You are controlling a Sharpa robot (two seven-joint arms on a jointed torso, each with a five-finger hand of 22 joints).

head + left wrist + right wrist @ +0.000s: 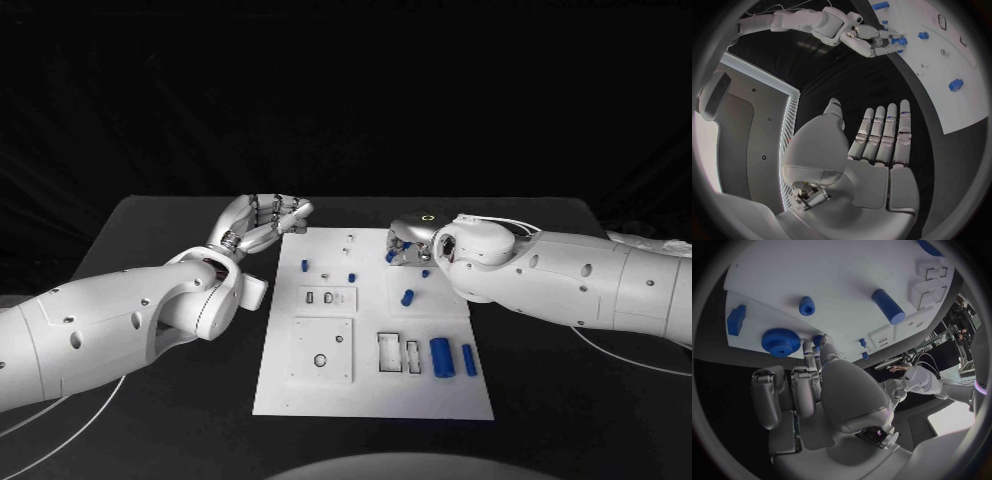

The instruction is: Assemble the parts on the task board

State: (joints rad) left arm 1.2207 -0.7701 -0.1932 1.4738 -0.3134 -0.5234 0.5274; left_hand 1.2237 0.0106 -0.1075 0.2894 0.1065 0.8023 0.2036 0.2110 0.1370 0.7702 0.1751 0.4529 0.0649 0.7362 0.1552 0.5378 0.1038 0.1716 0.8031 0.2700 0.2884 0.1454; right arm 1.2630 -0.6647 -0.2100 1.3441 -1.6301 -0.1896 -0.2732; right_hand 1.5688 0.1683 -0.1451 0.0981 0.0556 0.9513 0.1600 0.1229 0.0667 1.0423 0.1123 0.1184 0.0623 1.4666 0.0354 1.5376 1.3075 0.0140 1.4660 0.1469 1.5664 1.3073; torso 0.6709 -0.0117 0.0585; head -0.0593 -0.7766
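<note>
R hand [405, 243] pinching blue part [817, 341], L hand [267, 222] open

You see a white task board [325, 395] on a black table [159, 410]. The small parts [441, 357] are blue. The right robot hand looks silver, and the left hand and the arms [116, 320] are white.

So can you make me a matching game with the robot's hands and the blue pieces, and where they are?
Things:
1. left hand
2. right hand
3. two long blue cylinders
4. blue gear

Places or states:
A. lying side by side near the task board's near right part
B. over the board's far edge, fingers on a small blue piece
C. open, flat, off the board's far left corner
D. on the board right by the right hand's fingers

Pairs: 1-C, 2-B, 3-A, 4-D
</note>
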